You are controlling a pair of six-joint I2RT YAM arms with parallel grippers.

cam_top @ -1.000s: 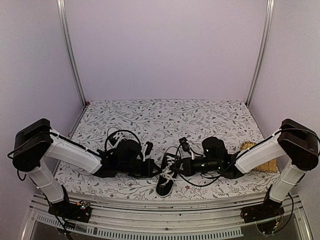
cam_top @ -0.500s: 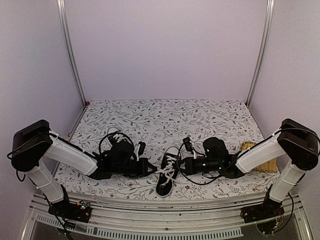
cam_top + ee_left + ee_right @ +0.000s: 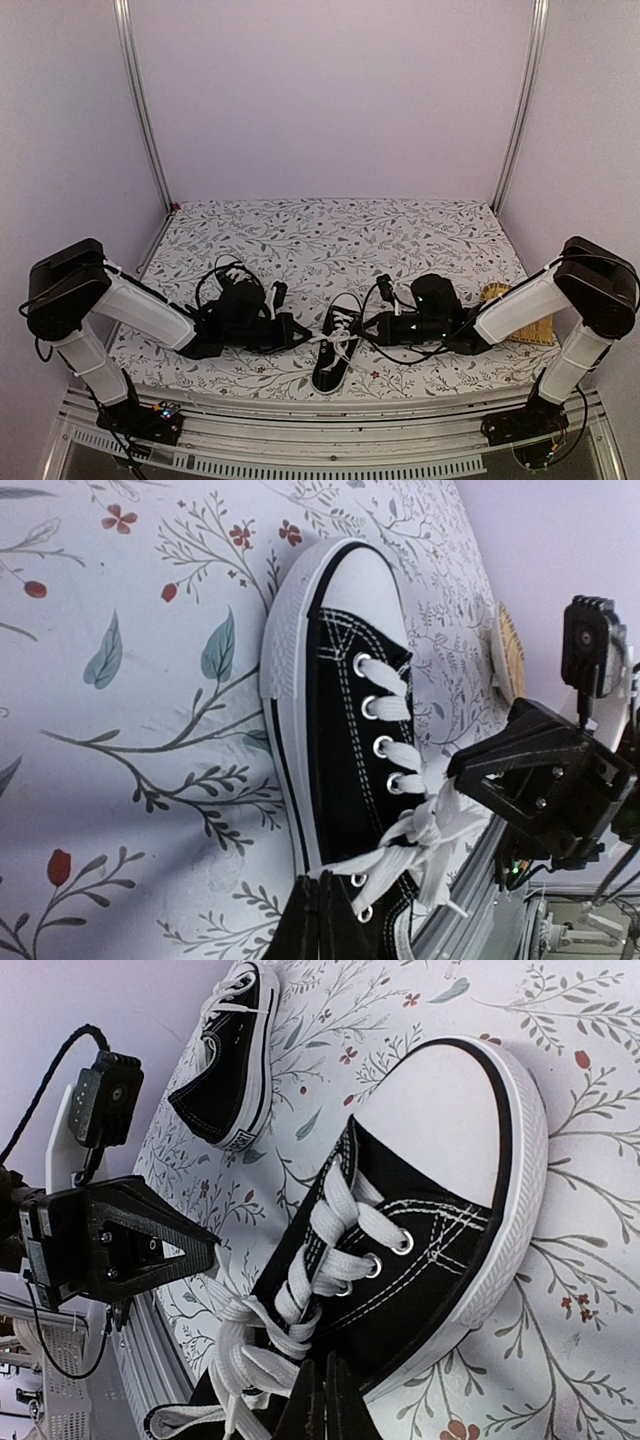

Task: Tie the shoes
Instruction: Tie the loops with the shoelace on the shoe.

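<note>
1. Laces [image 3: 425,830] on one black shoe [image 3: 330,372] are bunching into a loose white knot over the tongue, right between the two claws.
2. The left claw [image 3: 320,910] is pressing its fingers together on a flat lace end that is running from the knot to its tips. The shoe is lying just ahead of it, sole down, with the white toe cap pointing away from the arm bases.
3. The right claw [image 3: 322,1395] is holding its fingers closed against the shoe's opposite side, close by the knot. Whether a lace is caught between them I cannot tell.
4. The second shoe [image 3: 228,1055] is sitting on the floral cloth [image 3: 330,240] beyond the left claw, well apart from the right claw.
5. A tan woven piece [image 3: 535,332] is lying behind the right claw, beside its arm.
</note>
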